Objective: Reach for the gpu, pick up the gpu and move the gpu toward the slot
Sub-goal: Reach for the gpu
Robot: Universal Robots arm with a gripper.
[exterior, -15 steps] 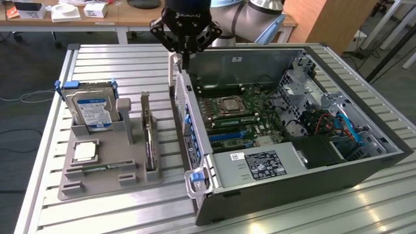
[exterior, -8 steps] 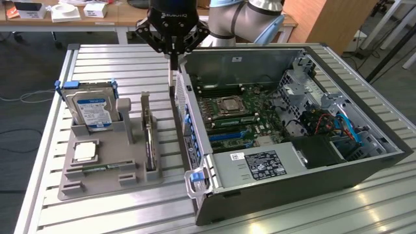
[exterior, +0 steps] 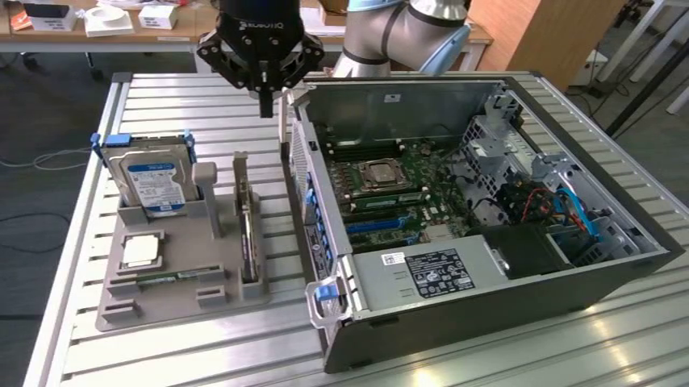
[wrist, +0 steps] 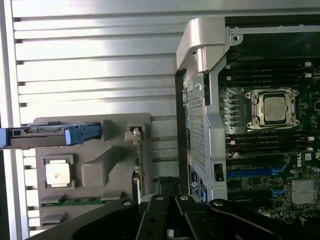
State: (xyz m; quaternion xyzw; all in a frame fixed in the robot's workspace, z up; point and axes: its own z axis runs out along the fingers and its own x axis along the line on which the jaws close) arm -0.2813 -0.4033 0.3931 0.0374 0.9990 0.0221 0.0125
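Observation:
The gpu [exterior: 247, 222] stands on edge in a slot of the grey holder [exterior: 173, 300], its silver bracket at the far end. In the wrist view the gpu [wrist: 141, 167] shows edge-on, a thin green strip. My gripper [exterior: 266, 103] hangs above the table beyond the holder's far end, close to the computer case's rear corner. Its fingers are shut to a point with nothing between them. The gripper [wrist: 167, 189] sits a short way off the card's line. Blue expansion slots [exterior: 377, 224] lie on the motherboard inside the open case [exterior: 506, 282].
A blue-labelled hard drive [exterior: 151, 181] stands upright in the holder, and a square silver CPU chip [exterior: 142, 251] lies flat in front of it. The case's raised side wall [wrist: 197, 100] stands between holder and motherboard. Boxes sit on a far desk [exterior: 119, 16].

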